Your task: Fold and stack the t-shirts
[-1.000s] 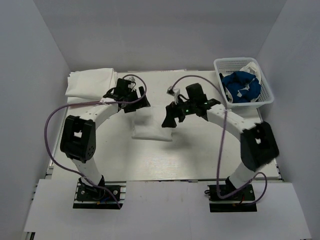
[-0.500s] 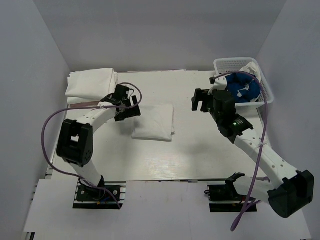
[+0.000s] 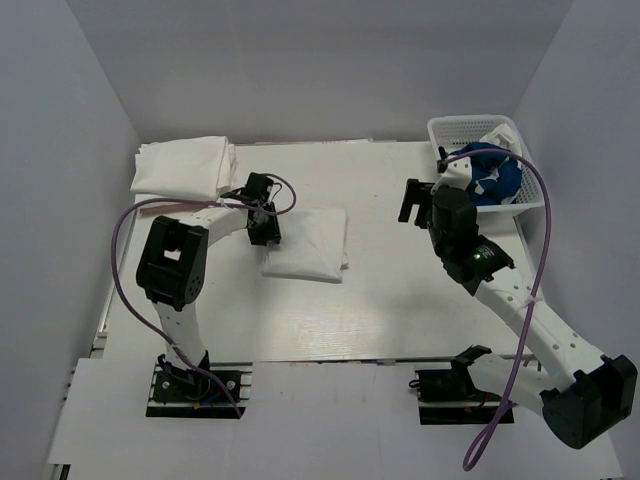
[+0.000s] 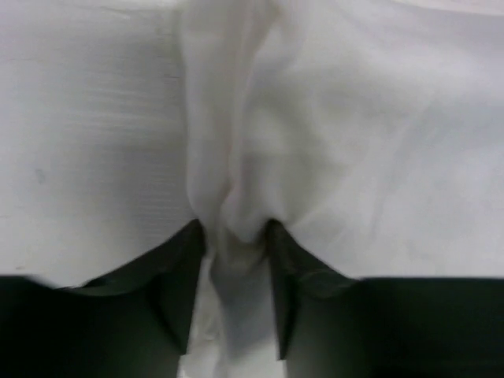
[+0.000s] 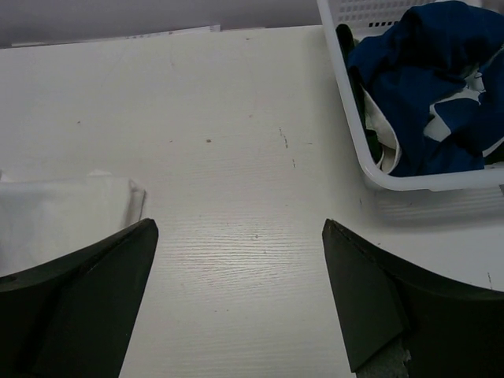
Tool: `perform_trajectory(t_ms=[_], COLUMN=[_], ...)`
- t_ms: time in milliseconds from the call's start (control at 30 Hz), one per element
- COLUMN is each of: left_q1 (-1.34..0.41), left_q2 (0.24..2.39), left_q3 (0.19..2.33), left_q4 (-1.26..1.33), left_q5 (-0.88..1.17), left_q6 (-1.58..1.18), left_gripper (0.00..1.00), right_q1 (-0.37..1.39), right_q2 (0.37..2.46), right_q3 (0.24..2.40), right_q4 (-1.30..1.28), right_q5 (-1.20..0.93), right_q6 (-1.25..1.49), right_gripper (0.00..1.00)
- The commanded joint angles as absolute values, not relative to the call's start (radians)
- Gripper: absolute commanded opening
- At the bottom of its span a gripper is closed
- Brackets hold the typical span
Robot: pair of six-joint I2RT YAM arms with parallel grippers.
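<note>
— Top external view: where does the folded white cloth t-shirt (image 3: 310,245) lie?
— Mid-table, its left edge under the left gripper (image 3: 263,228). A pile of folded white t-shirts (image 3: 182,166) sits well apart at the far left corner.
— Does the left wrist view show the jaws?
— Yes. The two dark fingers (image 4: 177,276) are drawn nearly together on a raised ridge of the white cloth, which is pinched between them.
— And the right gripper (image 3: 418,198)?
— It hangs above bare white table (image 5: 236,142), between the folded shirt and the white plastic lattice basket (image 3: 470,122). Its jaws are spread wide with nothing between them.
— What is in the basket?
— A crumpled royal blue t-shirt (image 5: 441,87) with pale patches, lying against the near wall.
</note>
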State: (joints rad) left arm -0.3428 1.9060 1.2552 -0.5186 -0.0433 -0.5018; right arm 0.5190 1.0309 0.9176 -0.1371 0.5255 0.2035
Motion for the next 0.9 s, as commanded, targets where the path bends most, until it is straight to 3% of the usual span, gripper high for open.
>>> perform_trajectory(t_ms=[0, 67, 133, 167, 433, 867], left_q1=[-0.373, -0.382, -0.382, -0.382, -0.37, -0.304], left_q2=[1.939, 1.948, 1.957, 1.957, 1.915, 1.858], left_q3=[1.253, 1.264, 1.275, 1.294, 1.509, 1.788], left_q4=[-0.523, -0.523, -0.523, -0.532, -0.646, -0.624], left_q5=[-0.045, -0.044, -0.044, -0.063, -0.424, -0.569], left_q6=[-0.483, -0.474, -0.462, -0.451, -0.319, 0.024], left_gripper=[0.43, 0.34, 0.08, 0.0, 0.0, 0.0], right_q1=[0.515, 0.52, 0.517, 0.517, 0.517, 0.515], right_q2=[1.009, 1.006, 1.005, 1.002, 0.983, 0.966], right_q3=[0.905, 0.904, 0.899, 0.899, 0.876, 0.876], right_q4=[-0.126, -0.126, -0.123, -0.121, -0.097, -0.09], right_q5=[0.612, 0.643, 0.658, 0.673, 0.726, 0.762], right_q6=[0.204, 0.196, 0.19, 0.187, 0.166, 0.173], right_gripper=[0.91, 0.91, 0.91, 0.91, 0.91, 0.91])
